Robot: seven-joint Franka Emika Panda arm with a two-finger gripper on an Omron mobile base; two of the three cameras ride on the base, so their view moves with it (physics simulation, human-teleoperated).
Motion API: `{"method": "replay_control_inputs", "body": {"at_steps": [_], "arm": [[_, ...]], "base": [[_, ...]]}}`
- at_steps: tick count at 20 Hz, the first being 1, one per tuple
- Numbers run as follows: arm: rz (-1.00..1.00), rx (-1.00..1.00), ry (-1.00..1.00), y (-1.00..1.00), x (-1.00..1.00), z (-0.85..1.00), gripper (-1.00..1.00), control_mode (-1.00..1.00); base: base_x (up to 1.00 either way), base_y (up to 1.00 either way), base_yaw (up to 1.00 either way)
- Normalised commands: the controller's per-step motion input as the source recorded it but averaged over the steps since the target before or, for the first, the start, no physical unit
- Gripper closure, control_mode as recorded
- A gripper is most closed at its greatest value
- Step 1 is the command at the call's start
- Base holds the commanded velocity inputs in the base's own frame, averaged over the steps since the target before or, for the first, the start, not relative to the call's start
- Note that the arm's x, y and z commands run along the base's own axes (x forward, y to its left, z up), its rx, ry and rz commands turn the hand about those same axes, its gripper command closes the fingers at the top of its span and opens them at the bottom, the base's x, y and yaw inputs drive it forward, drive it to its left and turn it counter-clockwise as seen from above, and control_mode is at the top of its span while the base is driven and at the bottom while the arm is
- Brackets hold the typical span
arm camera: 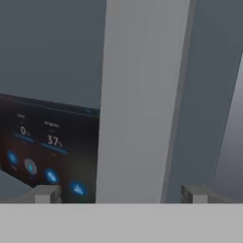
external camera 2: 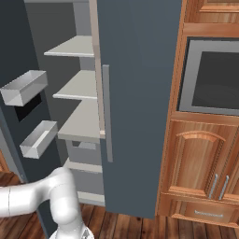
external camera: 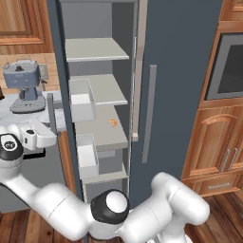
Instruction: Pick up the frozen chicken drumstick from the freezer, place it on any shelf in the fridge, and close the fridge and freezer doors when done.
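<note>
Your two-finger gripper (arm camera: 118, 193) stands wide open, its tips either side of the long pale grey vertical handle (arm camera: 137, 104). Whether they touch it, you cannot tell. That handle runs lengthwise straight ahead; the black dispenser panel (arm camera: 47, 147) lies left.

Freezer (external camera: 95, 28) open, grey shelf (external camera: 97, 49) boards bare but for a small orange item, dispenser-panel door (external camera 2: 18, 56) swung wide, plain slate door (external camera: 178, 95) shut

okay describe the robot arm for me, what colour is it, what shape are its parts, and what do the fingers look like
The arm is glossy white, built of fat rounded tube sections. Its joints are dark: one black ring with a white cap sits at the elbow, another at the far left. No cables show. In the hand view the gripper ends in two small grey, blocky fingertips.
</note>
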Motion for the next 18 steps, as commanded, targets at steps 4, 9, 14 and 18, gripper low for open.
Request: {"method": "replay_control_inputs", "body": {"at_steps": [4, 9, 14, 18], "arm": [[0.02, 0.00, -0.06, -0.62, 0.01, 0.00, -1.00, -1.00], [0.02, 0.00, -0.08, -0.55, 0.12, 0.00, -1.00, -1.00], [0.03, 0.00, -0.10, -0.55, 0.32, 0.00, -1.00, -1.00], [0.04, 0.00, -0.06, -0.50, 0.52, 0.00, -1.00, -1.00]], "base": [[0.00, 0.00, 0.00], [0.00, 0.00, 0.00], [0.00, 0.00, 0.00], [0.00, 0.00, 0.00]]}}
